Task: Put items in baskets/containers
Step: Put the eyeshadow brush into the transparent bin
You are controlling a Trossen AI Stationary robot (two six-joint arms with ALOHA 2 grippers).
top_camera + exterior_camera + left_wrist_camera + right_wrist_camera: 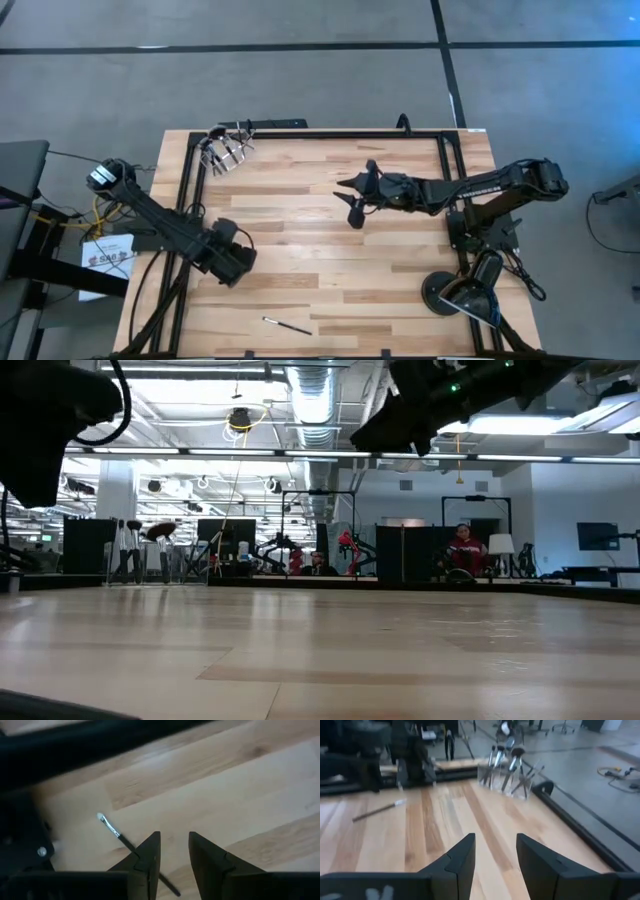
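Observation:
A clear plastic cup [225, 150] stands at the table's far left corner and holds several slim brushes upright; it also shows in the right wrist view [507, 777] and in the low view [140, 550]. One thin dark brush with a pale tip [287, 325] lies flat near the table's near edge [112, 829]; its handle runs behind one of my left fingers in the left wrist view. My left gripper [238, 264] [174, 845] hovers part open, beyond and to the left of that brush. My right gripper [350, 200] [495, 845] hangs part open and empty over the table's middle, pointing toward the left side.
A black metal frame [300, 133] borders the wooden table. A round black lamp base [445, 293] sits at the near right corner beside the right arm's mount. Bare wood lies between the lone brush and the cup. People and other machines show in the room beyond [465, 550].

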